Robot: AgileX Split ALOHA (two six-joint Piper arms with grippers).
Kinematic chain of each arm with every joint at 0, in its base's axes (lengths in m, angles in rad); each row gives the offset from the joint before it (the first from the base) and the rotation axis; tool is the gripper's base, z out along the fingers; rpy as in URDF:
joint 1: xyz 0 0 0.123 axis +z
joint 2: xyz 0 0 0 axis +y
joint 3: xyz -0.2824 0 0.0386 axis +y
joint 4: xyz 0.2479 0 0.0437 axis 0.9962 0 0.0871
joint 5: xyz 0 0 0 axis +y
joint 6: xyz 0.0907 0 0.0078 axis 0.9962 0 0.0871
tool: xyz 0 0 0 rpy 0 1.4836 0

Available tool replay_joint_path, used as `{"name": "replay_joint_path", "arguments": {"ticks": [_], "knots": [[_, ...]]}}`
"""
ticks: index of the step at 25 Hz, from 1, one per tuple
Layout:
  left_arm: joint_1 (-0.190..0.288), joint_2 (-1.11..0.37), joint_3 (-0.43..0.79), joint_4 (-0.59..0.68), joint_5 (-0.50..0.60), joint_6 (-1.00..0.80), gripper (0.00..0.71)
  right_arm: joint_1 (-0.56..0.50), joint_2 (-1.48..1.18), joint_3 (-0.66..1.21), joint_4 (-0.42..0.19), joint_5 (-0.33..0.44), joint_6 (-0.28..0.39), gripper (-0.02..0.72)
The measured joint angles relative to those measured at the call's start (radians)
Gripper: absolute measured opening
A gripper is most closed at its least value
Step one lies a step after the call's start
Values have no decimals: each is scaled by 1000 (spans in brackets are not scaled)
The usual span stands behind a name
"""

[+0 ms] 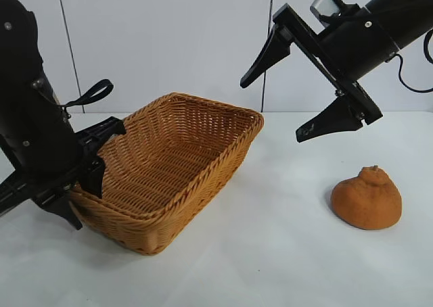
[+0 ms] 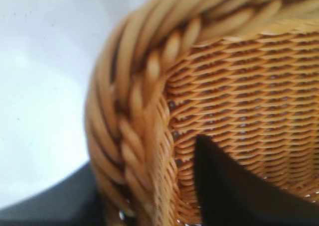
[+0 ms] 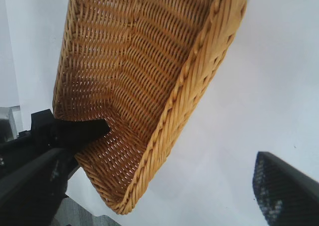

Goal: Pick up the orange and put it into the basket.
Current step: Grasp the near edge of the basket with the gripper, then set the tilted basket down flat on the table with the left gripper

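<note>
left pincer point(image 1: 84, 178): clamped on near-left rim of tan woven wicker basket point(image 1: 203, 175) | right pincer point(image 1: 291, 97): open, raised | dull orange knobbed fruit point(image 1: 366, 199): on white surface point(image 1: 284, 253), right of basket

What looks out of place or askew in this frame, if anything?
The basket sits at an angle on the table while the left gripper clamps the rim at its near corner. The orange sits intact on the table, outside the basket, below the open right gripper.
</note>
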Motion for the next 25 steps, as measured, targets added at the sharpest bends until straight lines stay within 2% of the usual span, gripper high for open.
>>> {"name": "replay_joint_path", "arguments": {"ticks": [4,8,11,14,19,22,25], "knots": [[0,-3,-9,-3,3,-4,90,0,0,0,0,0,0,694],[22,-26,-63,-2,50,28,87,0,0,0,0,0,0,694],[53,-28,-119,-1,98,93,87,0,0,0,0,1,0,694],[107,-26,-161,-5,133,184,87,0,0,0,-1,10,0,694],[193,-26,-191,-109,144,397,87,0,0,0,-1,17,0,694],[221,-26,-193,-177,163,526,85,0,0,0,-1,18,0,694],[229,-26,-193,-196,186,614,85,0,0,0,-2,19,0,694]]}}
